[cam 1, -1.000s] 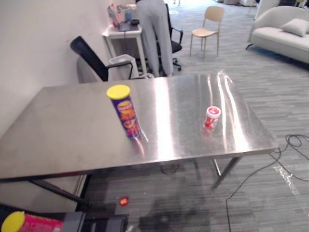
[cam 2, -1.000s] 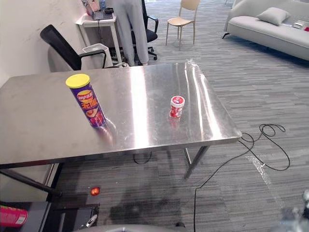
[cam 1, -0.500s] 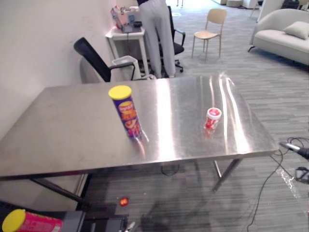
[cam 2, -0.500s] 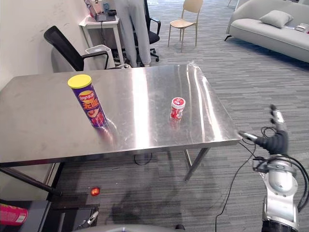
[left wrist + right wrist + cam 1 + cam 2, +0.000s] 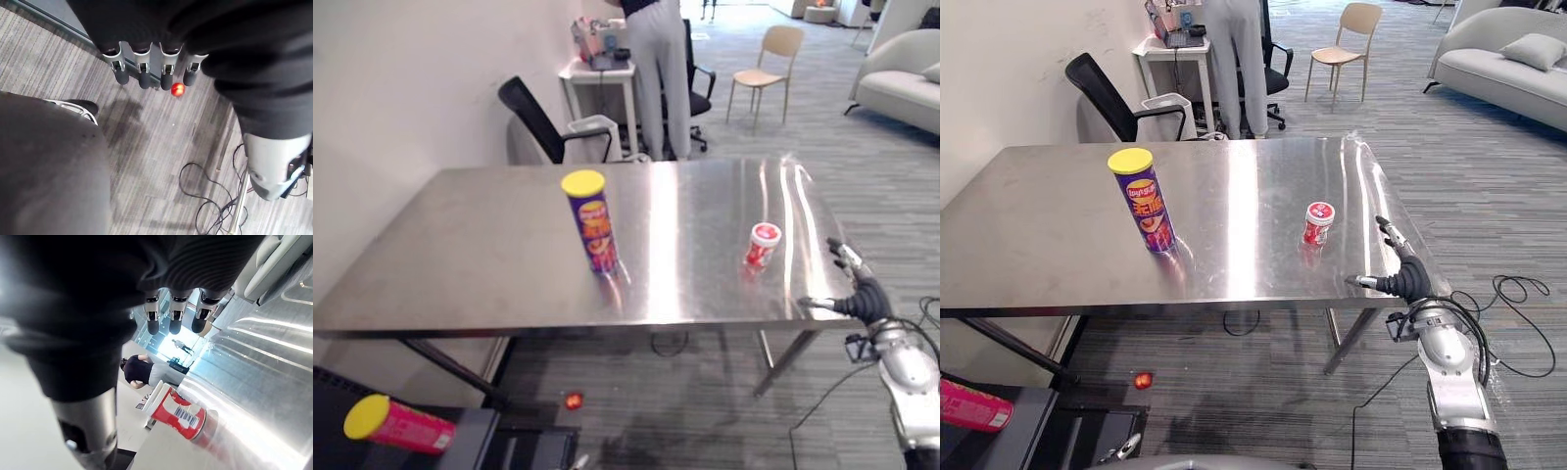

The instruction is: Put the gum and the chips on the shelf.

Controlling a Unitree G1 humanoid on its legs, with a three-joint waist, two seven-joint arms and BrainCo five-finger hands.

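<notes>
The gum (image 5: 1318, 222), a small red-and-white tub, stands upright on the right part of the steel table (image 5: 1048, 245), not far from its near edge. The chips (image 5: 1148, 200), a tall purple can with a yellow lid, stand upright near the table's middle, to the left of the gum and well apart from it. Neither is held.

My right hand (image 5: 1409, 281) hovers at the table's near right corner, near the gum but apart from it. Its fingers (image 5: 1392, 234) are released and straight, pointing across the tabletop, with the thumb spread out to the side. Whether the hand touches the table's edge I cannot tell. From my right wrist, the gum shows just past those straight fingers, upright on the shining metal.

My left hand (image 5: 142, 68) hangs low over the grey carpet floor (image 5: 161, 161), fingers released and straight, grasping nothing. A small red round object (image 5: 178, 89) lies on the floor past their tips. A second can (image 5: 396, 425), pink with a yellow lid, lies on its side on a dark surface at my lower left, nearer to me than the table.

Beyond the table a black office chair (image 5: 1108, 93) sits by the wall and a person (image 5: 1234, 59) stands at a small white desk (image 5: 1173, 47). A wooden chair (image 5: 1347, 44) and a pale sofa (image 5: 1503, 64) stand farther back on the carpet.
</notes>
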